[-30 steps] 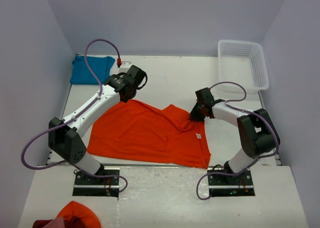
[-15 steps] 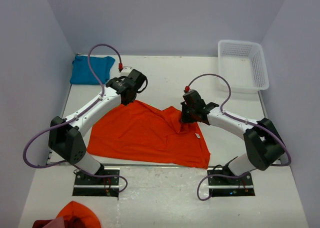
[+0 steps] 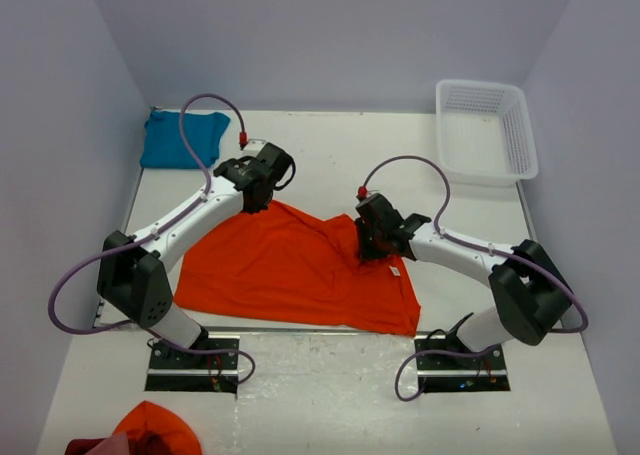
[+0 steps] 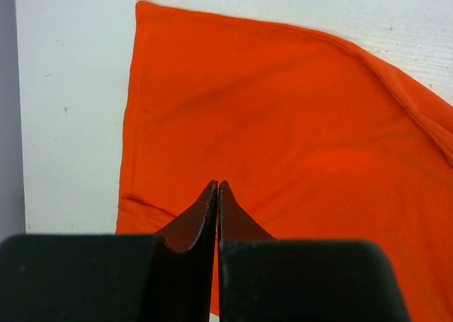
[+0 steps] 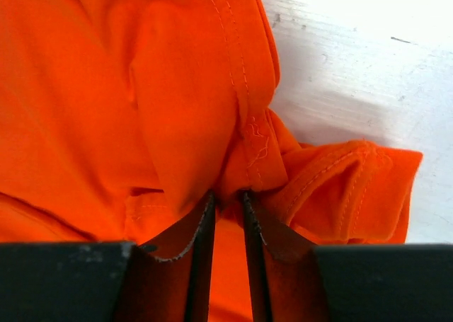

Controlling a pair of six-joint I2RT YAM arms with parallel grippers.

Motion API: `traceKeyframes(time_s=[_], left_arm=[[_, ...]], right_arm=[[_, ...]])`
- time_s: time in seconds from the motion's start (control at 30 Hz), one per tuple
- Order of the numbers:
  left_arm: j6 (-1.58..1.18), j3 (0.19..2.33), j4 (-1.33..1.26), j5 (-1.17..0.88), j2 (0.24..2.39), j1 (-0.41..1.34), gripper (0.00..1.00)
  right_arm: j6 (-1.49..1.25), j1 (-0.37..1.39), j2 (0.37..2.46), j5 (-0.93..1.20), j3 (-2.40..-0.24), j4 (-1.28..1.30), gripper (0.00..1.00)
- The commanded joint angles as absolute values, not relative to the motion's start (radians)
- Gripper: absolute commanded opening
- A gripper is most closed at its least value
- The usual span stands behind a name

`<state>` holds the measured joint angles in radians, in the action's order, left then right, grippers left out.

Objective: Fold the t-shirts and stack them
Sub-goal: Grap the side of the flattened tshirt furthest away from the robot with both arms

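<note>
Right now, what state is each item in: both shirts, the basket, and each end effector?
orange t-shirt: spread on the table, right side bunched into a raised fold.
teal t-shirt: bunched in the far left corner, apart from both arms.
basket: upright at the far right corner.
left end effector: shut, no cloth visible between its fingers, over the orange t-shirt.
right end effector: shut on the orange t-shirt's bunched fold.

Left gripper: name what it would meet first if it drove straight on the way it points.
The orange t-shirt: the shut left gripper points at its flat cloth, with the table beneath. Whether it touches the cloth now is unclear from the wrist view.
</note>
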<state>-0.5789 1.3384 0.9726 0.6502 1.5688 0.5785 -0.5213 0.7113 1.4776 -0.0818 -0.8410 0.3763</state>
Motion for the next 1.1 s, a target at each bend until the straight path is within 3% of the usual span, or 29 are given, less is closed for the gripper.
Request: traceKeyframes(time_s=[0.0, 0.07, 0.1, 0.17, 0.2, 0.7, 0.8, 0.83, 0.97, 1.07], left_arm=[[-0.565, 1.332, 0.934, 0.63, 1.555, 0.584, 0.0], [-0.563, 1.328, 0.936, 0.63, 1.555, 0.583, 0.0], [-0.561, 1.328, 0.936, 0.63, 1.554, 0.584, 0.0], [-0.561, 1.324, 0.937, 0.637, 1.551, 0.584, 0.0], [-0.561, 1.321, 0.937, 0.638, 1.549, 0.584, 0.0], [-0.569, 1.272, 0.91, 0.618, 1.551, 0.584, 0.0], [-0.566, 1.267, 0.905, 0.617, 1.551, 0.584, 0.0], [-0.565, 1.266, 0.904, 0.614, 1.552, 0.583, 0.0], [-0.558, 1.258, 0.894, 0.606, 1.555, 0.584, 0.0], [-0.555, 1.255, 0.891, 0.601, 1.559, 0.584, 0.0]], right_arm=[[-0.523, 0.712, 1.443, -0.12, -0.893, 0.417, 0.24], [-0.525, 0.713, 1.443, -0.089, -0.9, 0.417, 0.27], [-0.526, 0.715, 1.439, -0.083, -0.894, 0.411, 0.24], [-0.529, 0.716, 1.427, -0.071, -0.887, 0.399, 0.05], [-0.532, 0.718, 1.427, -0.068, -0.888, 0.402, 0.0], [-0.525, 0.885, 1.41, -0.061, -0.913, 0.474, 0.0], [-0.543, 0.903, 1.439, -0.057, -0.907, 0.474, 0.24], [-0.56, 0.908, 1.451, -0.067, -0.905, 0.474, 0.4], [-0.583, 0.91, 1.457, -0.109, -0.897, 0.451, 0.53], [-0.61, 0.911, 1.479, -0.169, -0.923, 0.469, 0.53]])
